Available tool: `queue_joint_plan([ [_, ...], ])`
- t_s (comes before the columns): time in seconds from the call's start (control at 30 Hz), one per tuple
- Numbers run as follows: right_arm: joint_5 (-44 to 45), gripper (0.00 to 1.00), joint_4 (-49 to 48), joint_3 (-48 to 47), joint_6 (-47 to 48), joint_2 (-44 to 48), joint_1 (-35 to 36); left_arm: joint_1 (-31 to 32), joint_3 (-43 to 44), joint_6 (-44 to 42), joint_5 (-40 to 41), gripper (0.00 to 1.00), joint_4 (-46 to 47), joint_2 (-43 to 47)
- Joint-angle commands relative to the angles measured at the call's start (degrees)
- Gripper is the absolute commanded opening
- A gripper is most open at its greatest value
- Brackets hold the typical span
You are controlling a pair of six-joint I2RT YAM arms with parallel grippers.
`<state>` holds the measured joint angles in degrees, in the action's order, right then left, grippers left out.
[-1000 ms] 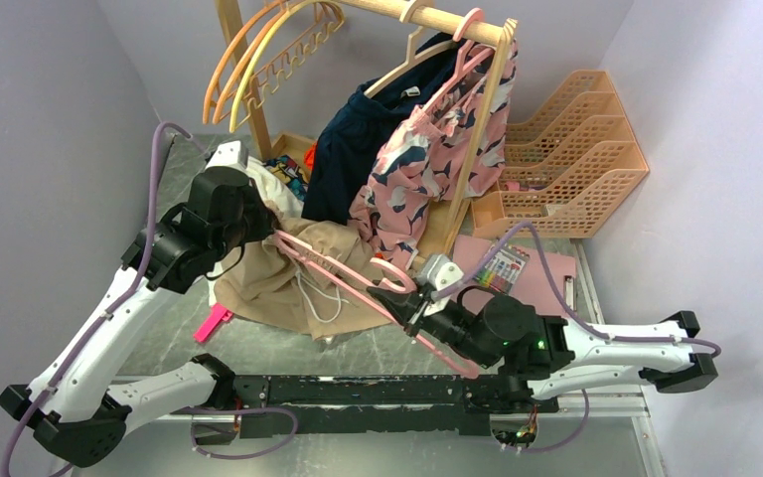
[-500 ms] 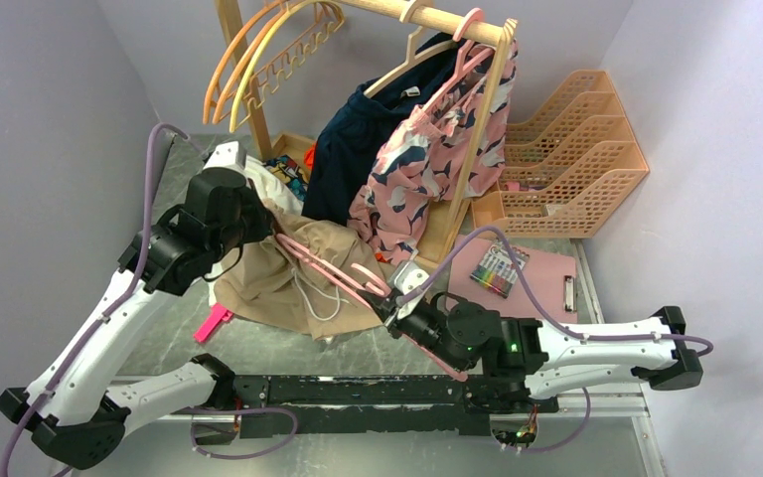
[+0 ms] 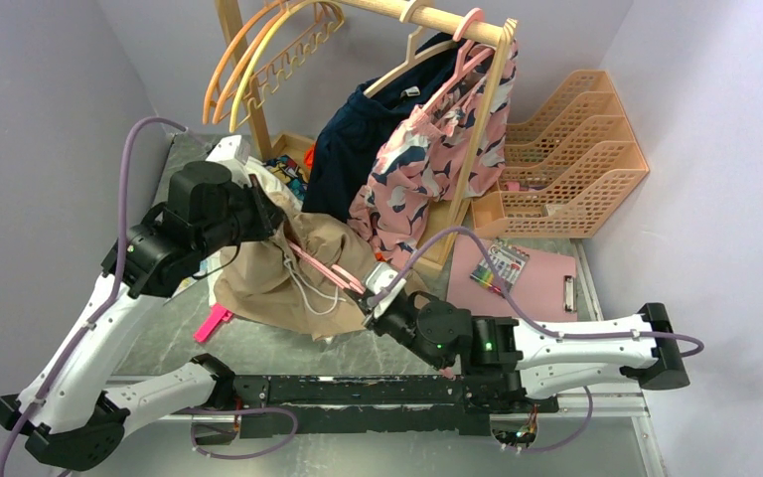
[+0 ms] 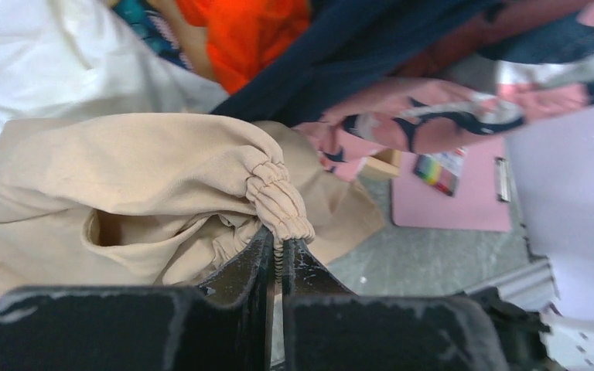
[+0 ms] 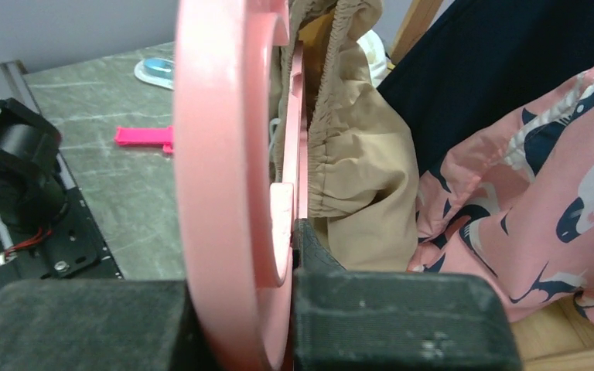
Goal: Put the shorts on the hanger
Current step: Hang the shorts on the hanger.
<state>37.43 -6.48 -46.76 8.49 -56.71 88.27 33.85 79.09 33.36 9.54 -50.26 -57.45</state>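
— What's the room like?
— Grey marbled table [image 3: 278, 345], lilac walls [image 3: 50, 99].
— And the arms?
— The left arm [image 3: 109, 308] is raised, with the left gripper [image 4: 278, 251] clamped on the shorts' [image 3: 263, 283] waistband. The right arm [image 3: 566, 348] is raised too, with the right gripper [image 5: 290, 232] pinching the hanger [image 3: 318, 263].
— How does the hanger run?
— Diagonally, far-left to near-right, into the waistband of the shorts hanging from the left gripper.

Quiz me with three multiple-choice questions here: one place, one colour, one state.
1. The clipboard lies: A on the table right of the shorts; B under the shorts; C on the rail.
2. The right gripper's hanger is: A orange; B pink; C yellow.
3. The left gripper's jaws are: A wide open; B shut on the shorts' waistband; C shut on the hanger.
Answers: 1 A, flat on the grey top; 2 B, pink plastic between the jaws; 3 B, gathered elastic pinched between them.
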Motion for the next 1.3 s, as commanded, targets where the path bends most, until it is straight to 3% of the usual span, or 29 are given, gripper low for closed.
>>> queue_joint_plan([
  [0.0, -2.18, 0.0, -5.94, -1.95, 2.04, -2.18, -3.42, -0.27, 4.34, -1.38, -12.19, 0.07, 4.02, -0.03],
  [0.23, -0.89, 0.0, -23.36, 0.53, 7.27, 0.72, -5.22, -0.32, 8.28, -2.35, -10.83, 0.07, -0.68, 0.91],
  [0.4, -9.78, 0.0, -10.79, -9.26, 2.76, -10.26, -10.43, -0.34, 13.17, -2.94, -15.1, 0.07, -0.56, -0.61],
  [0.73, -23.65, 0.0, -16.32, -12.45, 0.5, -13.62, -13.1, -0.29, 15.99, -3.26, -21.66, 0.07, 1.27, -3.36],
  [0.9, -20.94, 0.0, -27.29, -5.09, -2.19, -9.05, -15.37, -0.27, 12.69, -3.42, -24.38, 0.07, 1.94, -2.49],
  [1.03, -23.69, 0.0, -22.74, -6.22, -6.35, -10.89, -19.04, -0.3, 10.09, -3.8, -25.94, 0.07, 1.7, -0.96],
  [1.17, -26.85, 0.0, -29.39, -1.45, -8.07, -9.11, -20.5, -0.27, 8.75, -4.26, -27.59, 0.07, 1.1, 0.23],
  [1.27, -30.58, 0.0, -29.08, -2.77, -8.68, -10.14, -21.62, -0.29, 8.47, -4.51, -28.24, 0.07, 0.31, -0.48],
])
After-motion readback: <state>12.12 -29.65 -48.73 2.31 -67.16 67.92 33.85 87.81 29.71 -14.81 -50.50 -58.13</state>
